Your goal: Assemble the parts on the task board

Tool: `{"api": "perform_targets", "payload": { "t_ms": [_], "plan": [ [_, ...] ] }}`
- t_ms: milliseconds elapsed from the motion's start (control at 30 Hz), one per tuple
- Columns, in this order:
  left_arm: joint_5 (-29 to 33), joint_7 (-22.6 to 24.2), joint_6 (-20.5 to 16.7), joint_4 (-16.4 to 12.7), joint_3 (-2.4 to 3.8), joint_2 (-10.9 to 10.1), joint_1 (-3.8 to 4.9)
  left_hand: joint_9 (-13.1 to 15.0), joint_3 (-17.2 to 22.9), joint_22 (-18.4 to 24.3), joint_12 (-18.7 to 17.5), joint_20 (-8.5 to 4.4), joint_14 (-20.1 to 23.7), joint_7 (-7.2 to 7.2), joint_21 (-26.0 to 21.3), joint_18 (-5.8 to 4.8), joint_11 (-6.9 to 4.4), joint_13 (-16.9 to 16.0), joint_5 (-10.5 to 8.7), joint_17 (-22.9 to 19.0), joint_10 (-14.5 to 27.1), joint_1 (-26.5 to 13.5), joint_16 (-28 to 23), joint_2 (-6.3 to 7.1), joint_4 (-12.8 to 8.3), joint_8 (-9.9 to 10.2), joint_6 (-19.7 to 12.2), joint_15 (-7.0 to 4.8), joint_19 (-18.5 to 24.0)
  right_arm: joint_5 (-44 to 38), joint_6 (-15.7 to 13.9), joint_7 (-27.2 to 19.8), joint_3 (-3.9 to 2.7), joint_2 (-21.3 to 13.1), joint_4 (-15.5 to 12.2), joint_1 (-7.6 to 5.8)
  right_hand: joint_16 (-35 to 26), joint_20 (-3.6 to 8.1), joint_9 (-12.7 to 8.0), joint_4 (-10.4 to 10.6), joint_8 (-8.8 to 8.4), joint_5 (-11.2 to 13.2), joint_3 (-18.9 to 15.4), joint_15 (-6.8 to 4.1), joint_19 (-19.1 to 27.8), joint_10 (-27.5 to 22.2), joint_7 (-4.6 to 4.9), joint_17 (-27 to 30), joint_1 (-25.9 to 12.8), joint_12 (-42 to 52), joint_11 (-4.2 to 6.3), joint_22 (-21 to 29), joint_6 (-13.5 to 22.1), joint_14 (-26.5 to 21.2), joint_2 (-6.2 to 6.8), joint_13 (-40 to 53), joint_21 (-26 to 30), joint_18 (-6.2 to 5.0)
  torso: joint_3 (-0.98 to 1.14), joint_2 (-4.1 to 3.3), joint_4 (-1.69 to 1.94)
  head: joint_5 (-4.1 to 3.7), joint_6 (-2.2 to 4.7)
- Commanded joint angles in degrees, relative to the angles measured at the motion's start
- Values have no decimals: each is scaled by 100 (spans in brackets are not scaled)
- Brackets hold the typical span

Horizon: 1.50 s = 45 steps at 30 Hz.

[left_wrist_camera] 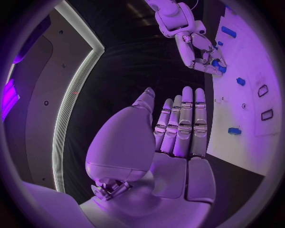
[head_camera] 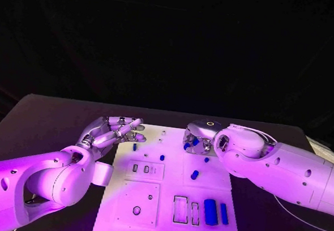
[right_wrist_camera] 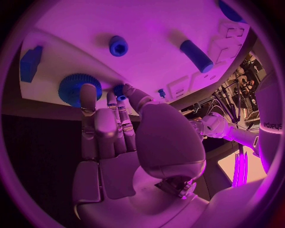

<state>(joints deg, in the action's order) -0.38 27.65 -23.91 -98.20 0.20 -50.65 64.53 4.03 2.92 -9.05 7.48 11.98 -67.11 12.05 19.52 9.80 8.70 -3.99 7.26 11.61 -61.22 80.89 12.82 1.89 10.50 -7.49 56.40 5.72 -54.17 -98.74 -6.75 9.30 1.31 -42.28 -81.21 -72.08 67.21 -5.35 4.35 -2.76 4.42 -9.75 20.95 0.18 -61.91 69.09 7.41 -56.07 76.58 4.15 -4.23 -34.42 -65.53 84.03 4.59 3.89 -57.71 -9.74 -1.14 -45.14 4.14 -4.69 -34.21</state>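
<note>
The left hand [head_camera: 114, 132] hovers at the left edge of the task board [head_camera: 165, 229], near its far end. It is released: the fingers are extended, held side by side, with nothing in them. A small blue part [head_camera: 135, 146] lies on the board just beside its fingertips.

The task board sits in the middle of the bench [head_camera: 51, 118]. Near the front edge, two blue cylinders [head_camera: 210, 211] lie side by side next to two open rectangular slots [head_camera: 180, 209]. Further back, a blue peg [head_camera: 194, 175] lies loose at mid-board.

The right hand [head_camera: 199, 142] works at the far edge of the board. In the right wrist view, its fingertips [right_wrist_camera: 88, 90] rest against a blue gear [right_wrist_camera: 78, 88], and a small blue piece [right_wrist_camera: 120, 90] sits between thumb and finger. It appears to be pinching that piece, but this cannot be confirmed.

Risks from this position:
- The gear lies at the board edge. A sideways push from the fingers could slide it off onto the bench.
- If the small piece is only lightly pinched, it could drop or tilt when lifted and miss its seat.
- The right forearm passes over the board. A low sweep could scatter the loose peg and cylinders.
</note>
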Motion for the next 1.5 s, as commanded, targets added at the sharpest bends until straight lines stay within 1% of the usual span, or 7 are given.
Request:
{"api": "perform_targets", "payload": {
  "t_ms": [33,167,267,467,600,1000,1500],
  "plan": [
    [-27,-9,132,-24,6,0,7,-8,2,5,-28,15,-23,19,25,73,17,7,-16,10,-21,17,-29,-32,-34,26,8,-3,-43,-209,176,84,11,12,14,13,121,12,28,-8,53,71,100,-51,-74,94,-12,-122,107,24,22,-178,-84,184,-76,9,-149,9,2,-17,0,-2,-15],
    [-27,-17,128,-24,6,-5,7,-9,2,5,-37,15,-25,19,26,72,19,8,-14,15,-16,22,-33,-36,-41,32,6,-3,-46,-334,-2,90,11,14,12,13,243,43,51,-47,72,307,272,-80,-127,188,-28,-236,227,18,48,-380,-173,189,-148,9,-329,34,0,-33,5,-11,-12],
    [-27,-22,125,-23,6,-9,7,-10,4,6,-46,14,-26,20,26,71,19,9,-13,20,-14,30,-39,-42,-50,38,4,-3,-49,-373,-380,52,11,7,-23,14,373,56,64,-55,80,393,367,-94,-223,244,-27,-397,261,15,62,-604,-216,212,-182,11,-495,68,1,-41,3,-11,-12],
    [-27,-31,126,-18,6,-14,7,-10,8,8,-56,13,-28,20,25,71,19,9,-10,28,-13,44,-47,-50,-63,46,4,-3,-52,-179,-1213,-4,-9,-24,-154,14,359,64,70,-72,53,406,533,-95,-222,252,-4,-335,296,-26,53,-696,-210,179,-182,0,-600,77,-1,-50,8,-22,23],
    [-27,-34,123,-20,6,-17,7,-10,10,9,-62,12,-29,21,25,70,19,10,-10,32,-13,51,-51,-53,-71,50,4,-3,-53,-81,-1470,60,-36,14,-165,12,365,56,69,-83,21,383,634,-82,-195,220,18,-326,286,-49,34,-734,-187,161,-128,-9,-652,79,-7,-57,23,-20,42],
    [-27,-41,122,-31,6,-21,7,-12,13,12,-83,11,-29,24,23,69,23,11,-6,46,-8,78,-67,-54,-101,66,-1,-2,-56,6,-1592,205,-54,481,254,-5,415,39,63,-79,-22,376,735,-59,-166,153,46,-372,248,-61,5,-784,-148,159,-61,-16,-715,82,-4,-80,44,-4,70],
    [-27,-52,116,-95,7,-48,10,-14,10,16,-102,12,-24,29,19,67,28,13,-6,55,1,86,-83,-51,-118,81,-9,2,-54,16,-1387,276,-54,932,657,-7,450,26,61,-58,-37,384,762,-45,-153,124,56,-408,206,-59,-9,-805,-131,165,-29,-16,-742,83,-19,-128,79,-33,87]
  ]
}}
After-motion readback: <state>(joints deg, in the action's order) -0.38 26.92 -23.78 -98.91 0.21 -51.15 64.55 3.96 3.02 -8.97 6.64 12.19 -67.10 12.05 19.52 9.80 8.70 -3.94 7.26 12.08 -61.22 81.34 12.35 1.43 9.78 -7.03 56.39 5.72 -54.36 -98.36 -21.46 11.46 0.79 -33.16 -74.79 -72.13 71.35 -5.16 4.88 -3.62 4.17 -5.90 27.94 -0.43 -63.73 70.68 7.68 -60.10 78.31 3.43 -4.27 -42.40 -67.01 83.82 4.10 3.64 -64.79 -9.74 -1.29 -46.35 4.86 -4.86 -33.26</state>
